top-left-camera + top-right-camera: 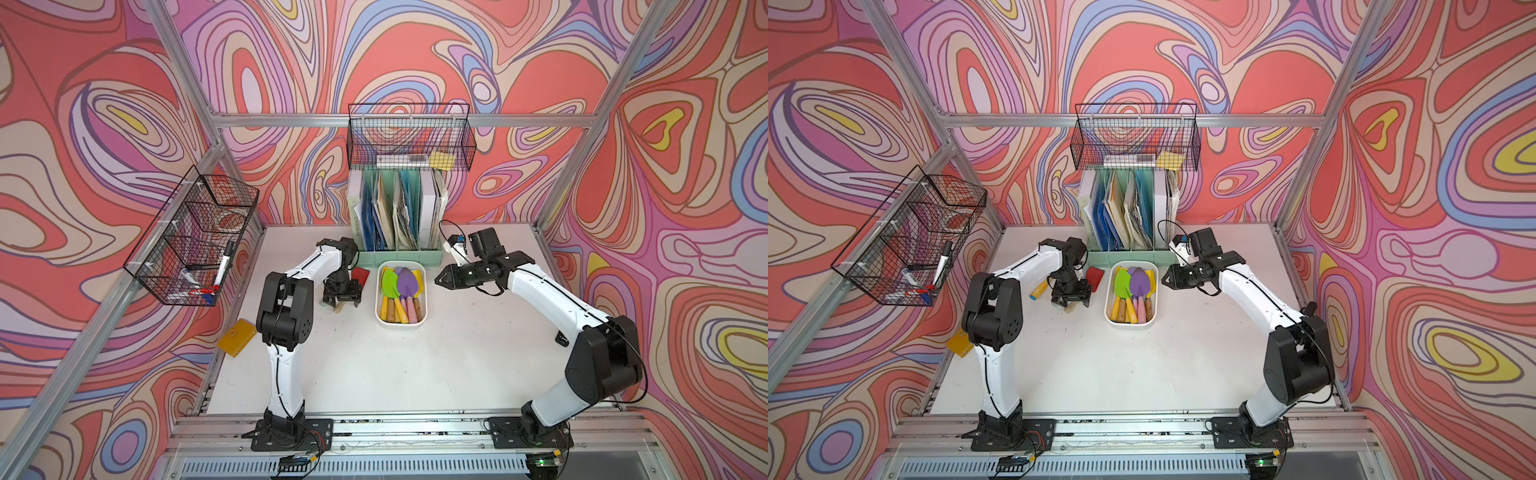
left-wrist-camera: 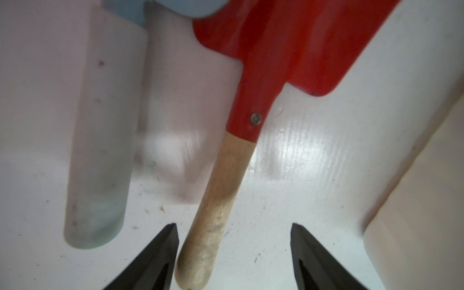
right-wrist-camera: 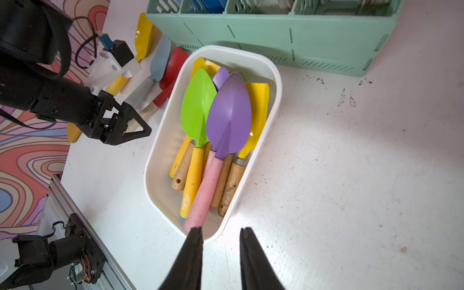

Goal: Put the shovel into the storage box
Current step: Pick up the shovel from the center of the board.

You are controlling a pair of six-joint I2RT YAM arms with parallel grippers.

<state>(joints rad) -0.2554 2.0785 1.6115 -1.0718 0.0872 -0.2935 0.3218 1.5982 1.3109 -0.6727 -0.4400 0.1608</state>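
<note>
Close left gripper (image 2: 233,226), set wide open astride the wooden handle (image 2: 216,200) near its rounded end, nothing clamped yet. Treat the red shovel (image 2: 288,45), flat on the table (image 1: 415,374) just beside the storage box (image 3: 275,82), as probably light and rigid. Allow for rolling on the smooth round wood. Favour a hold nearer the red neck (image 2: 247,118) for balance. Leave right gripper (image 3: 221,229), narrowly parted and empty, at the box's other side.

Hemmed in on both sides
The left claw (image 2: 233,224) straddles the red shovel's handle (image 2: 221,190). A pale handle (image 2: 98,175) lies close on one side, the storage box (image 2: 414,226) wall on the other. Bare desk (image 1: 415,365) opens toward its arm's base.
</note>
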